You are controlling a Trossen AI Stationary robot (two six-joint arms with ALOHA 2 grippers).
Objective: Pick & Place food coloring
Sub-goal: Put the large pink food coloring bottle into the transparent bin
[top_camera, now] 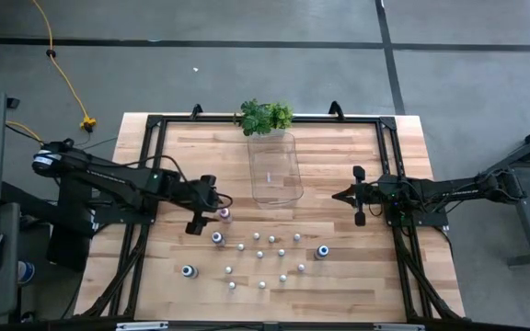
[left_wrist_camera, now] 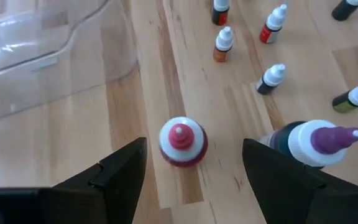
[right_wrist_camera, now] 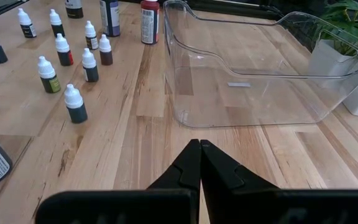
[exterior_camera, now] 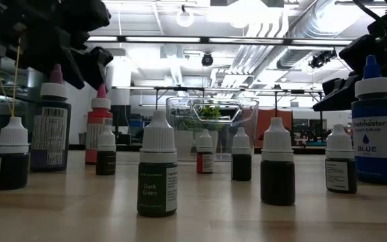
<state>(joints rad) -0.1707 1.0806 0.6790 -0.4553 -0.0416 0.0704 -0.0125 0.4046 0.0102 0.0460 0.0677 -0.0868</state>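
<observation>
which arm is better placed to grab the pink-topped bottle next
Left. The left gripper is open right over the pink-topped bottle; the right gripper is shut, off beside the clear tray.

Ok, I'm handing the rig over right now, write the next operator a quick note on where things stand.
Left gripper: open, hovering over the pink-topped bottle, fingers either side, not yet closed.
Right gripper: shut, empty, waiting by the clear tray.
Food coloring: every bottle stands on the table; the purple-topped bottle is beside the pink one, the blue-topped bottle nearer the right arm.
Done: nothing in the tray.
Left: all bottles.
</observation>
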